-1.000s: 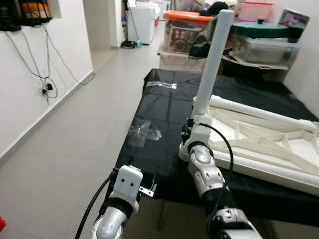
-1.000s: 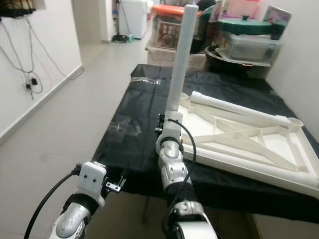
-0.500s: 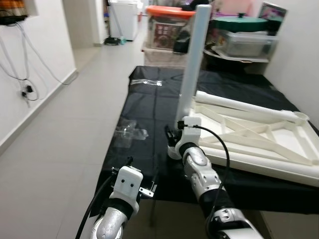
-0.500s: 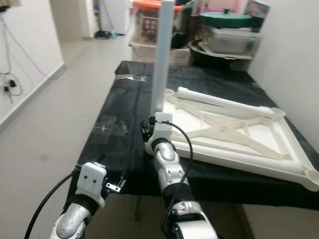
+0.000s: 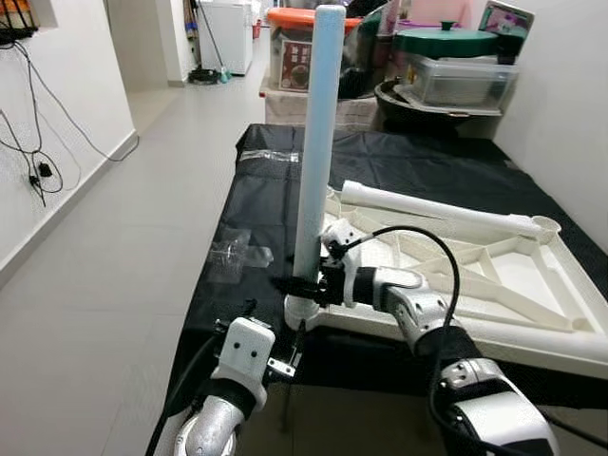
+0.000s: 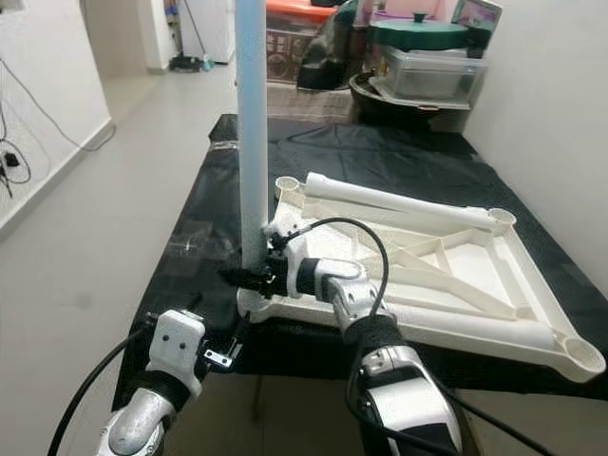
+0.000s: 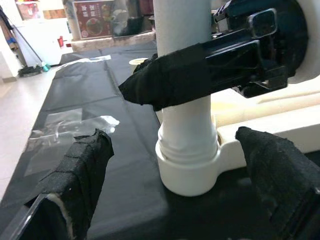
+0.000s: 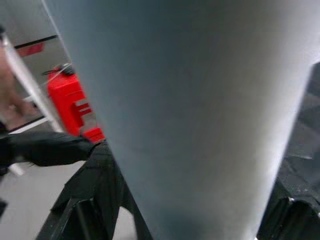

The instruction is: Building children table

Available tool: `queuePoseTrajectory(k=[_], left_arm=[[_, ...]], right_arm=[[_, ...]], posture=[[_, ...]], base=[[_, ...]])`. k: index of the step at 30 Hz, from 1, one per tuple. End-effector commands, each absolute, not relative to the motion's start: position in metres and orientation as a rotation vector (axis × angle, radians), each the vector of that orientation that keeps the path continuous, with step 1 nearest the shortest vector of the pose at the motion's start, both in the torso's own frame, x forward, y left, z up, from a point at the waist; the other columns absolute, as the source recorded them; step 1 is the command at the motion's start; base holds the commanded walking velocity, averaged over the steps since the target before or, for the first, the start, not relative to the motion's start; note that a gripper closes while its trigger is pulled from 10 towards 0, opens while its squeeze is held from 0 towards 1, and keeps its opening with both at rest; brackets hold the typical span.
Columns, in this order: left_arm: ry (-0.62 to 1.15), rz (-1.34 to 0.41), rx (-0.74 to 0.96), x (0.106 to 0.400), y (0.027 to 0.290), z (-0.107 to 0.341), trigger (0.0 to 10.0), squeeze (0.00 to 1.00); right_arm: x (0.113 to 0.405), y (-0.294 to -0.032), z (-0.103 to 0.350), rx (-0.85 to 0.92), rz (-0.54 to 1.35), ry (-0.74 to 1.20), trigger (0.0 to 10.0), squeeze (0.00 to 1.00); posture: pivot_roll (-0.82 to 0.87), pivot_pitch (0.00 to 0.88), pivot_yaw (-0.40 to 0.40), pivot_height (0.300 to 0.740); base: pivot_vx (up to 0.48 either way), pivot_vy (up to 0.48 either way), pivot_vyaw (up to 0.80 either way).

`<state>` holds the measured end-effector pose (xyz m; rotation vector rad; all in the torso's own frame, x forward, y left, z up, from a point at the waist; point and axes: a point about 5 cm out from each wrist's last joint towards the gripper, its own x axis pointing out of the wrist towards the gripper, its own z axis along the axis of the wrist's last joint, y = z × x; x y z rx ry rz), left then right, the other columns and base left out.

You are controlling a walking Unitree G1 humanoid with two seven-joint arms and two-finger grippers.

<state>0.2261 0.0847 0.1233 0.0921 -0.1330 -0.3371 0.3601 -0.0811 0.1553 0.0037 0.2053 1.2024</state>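
White leg [image 5: 315, 142]: upright in the frame's [image 5: 532, 275] corner socket (on black cloth [image 5: 275, 199])
Right gripper [image 5: 302, 285]: clamped round the leg, low
Left gripper [image 7: 175, 200]: spread wide, holding nothing, near the socket

A white table leg [image 7: 182, 75] stands upright in the round corner socket [image 7: 187, 167] of the white table frame [image 7: 280, 127], centre of the frame. The right gripper [image 7: 170, 80] clamps the leg from the upper right, its black finger [image 7: 165, 82] wrapped across it. The left gripper [image 7: 180, 160] is spread wide, fingers [image 7: 80, 170] at the lower corners. A black sheet [image 7: 90, 95] covers the surface, with clear plastic [image 7: 75, 125] at left.
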Motion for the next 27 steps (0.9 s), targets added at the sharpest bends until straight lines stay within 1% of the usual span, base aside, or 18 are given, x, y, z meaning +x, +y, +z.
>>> queuePoseTrajectory(k=[1, 5, 7, 8, 10, 11, 12, 14, 16, 17, 18, 19, 20, 21, 23, 24, 25, 27], left_arm=[[-0.126, -0.338, 0.091, 0.224, 0.084, 0.123, 10.0, 0.00], [-0.126, -0.338, 0.092, 0.224, 0.084, 0.123, 10.0, 0.00], [-0.122, -0.341, 0.093, 0.223, 0.084, 0.121, 10.0, 0.00], [-0.122, -0.341, 0.093, 0.223, 0.084, 0.121, 10.0, 0.00], [-0.118, -0.345, 0.092, 0.221, 0.083, 0.120, 10.0, 0.00], [-0.118, -0.345, 0.092, 0.221, 0.083, 0.120, 10.0, 0.00], [-0.114, -0.349, 0.091, 0.220, 0.084, 0.118, 10.0, 0.00], [-0.114, -0.349, 0.091, 0.220, 0.084, 0.118, 10.0, 0.00], [-0.112, -0.354, 0.092, 0.219, 0.083, 0.118, 10.0, 0.00], [-0.111, -0.357, 0.092, 0.219, 0.083, 0.117, 10.0, 0.00], [-0.111, -0.357, 0.092, 0.219, 0.083, 0.117, 10.0, 0.00], [-0.111, -0.359, 0.093, 0.219, 0.083, 0.117, 10.0, 0.00], [-0.111, -0.359, 0.093, 0.219, 0.083, 0.117, 10.0, 0.00], [-0.110, -0.359, 0.093, 0.219, 0.082, 0.117, 10.0, 0.00], [-0.109, -0.359, 0.093, 0.219, 0.082, 0.118, 10.0, 0.00], [-0.109, -0.359, 0.093, 0.219, 0.082, 0.118, 10.0, 0.00], [-0.110, -0.358, 0.093, 0.220, 0.082, 0.118, 10.0, 0.00], [-0.110, -0.358, 0.093, 0.220, 0.082, 0.118, 10.0, 0.00]], right_arm=[[0.360, -0.068, 0.157, -0.044, 1.230, 0.206, 0.0, 0.00], [0.364, -0.064, 0.156, -0.098, 1.158, 0.177, 0.0, 0.00], [0.373, -0.068, 0.153, -0.128, 0.927, 0.146, 0.0, 0.00], [0.373, -0.068, 0.153, -0.128, 0.927, 0.146, 0.0, 0.00], [0.380, -0.079, 0.149, -0.098, 0.650, 0.133, 0.0, 0.00], [0.380, -0.079, 0.149, -0.098, 0.650, 0.133, 0.0, 0.00], [0.382, -0.094, 0.145, -0.058, 0.375, 0.124, 0.0, 0.00], [0.382, -0.094, 0.145, -0.058, 0.375, 0.124, 0.0, 0.00], [0.378, -0.115, 0.142, -0.026, 0.055, 0.105, 0.0, 0.00], [0.372, -0.122, 0.140, 0.004, -0.073, 0.101, 0.0, 0.00], [0.372, -0.122, 0.140, 0.004, -0.073, 0.101, 0.0, 0.00], [0.365, -0.123, 0.140, 0.019, -0.149, 0.081, 0.0, 0.00], [0.365, -0.123, 0.140, 0.019, -0.149, 0.081, 0.0, 0.00], [0.358, -0.117, 0.139, 0.045, -0.179, 0.074, 0.0, 0.00], [0.353, -0.101, 0.138, 0.085, -0.137, 0.070, 0.0, 0.00], [0.353, -0.101, 0.138, 0.085, -0.137, 0.070, 0.0, 0.00], [0.354, -0.092, 0.137, 0.106, -0.095, 0.074, 7.6, 0.00], [0.355, -0.086, 0.137, 0.117, -0.083, 0.078, 7.6, 0.00]], posture=[[0.06, 0.000, -0.099, 0.740], [0.06, 0.000, -0.101, 0.740], [0.06, 0.000, -0.096, 0.740], [0.06, 0.000, -0.096, 0.740], [0.05, 0.000, -0.091, 0.740], [0.05, 0.000, -0.091, 0.740], [0.04, 0.000, -0.085, 0.740], [0.04, 0.000, -0.085, 0.740], [0.04, 0.000, -0.082, 0.740], [0.04, 0.000, -0.083, 0.740], [0.04, 0.000, -0.083, 0.740], [0.04, 0.000, -0.084, 0.740], [0.04, 0.000, -0.084, 0.740], [0.05, 0.000, -0.091, 0.740], [0.05, 0.000, -0.089, 0.740], [0.05, 0.000, -0.089, 0.740], [0.05, 0.000, -0.088, 0.740], [0.05, 0.000, -0.088, 0.740]], base=[[0.000, 0.000, 0.00], [0.000, 0.000, 0.00], [0.000, 0.000, 0.00], [0.000, 0.000, 0.00], [0.000, 0.000, 0.00], [0.000, 0.000, 0.00], [0.000, 0.000, 0.00], [0.000, 0.000, 0.00], [0.000, 0.000, 0.00], [0.000, 0.000, 0.00], [0.000, 0.000, 0.00], [0.000, 0.000, 0.00], [0.000, 0.000, 0.00], [0.000, 0.000, 0.00], [0.000, 0.000, 0.00], [0.000, 0.000, 0.00], [0.000, 0.000, 0.00], [0.000, 0.000, 0.00]])
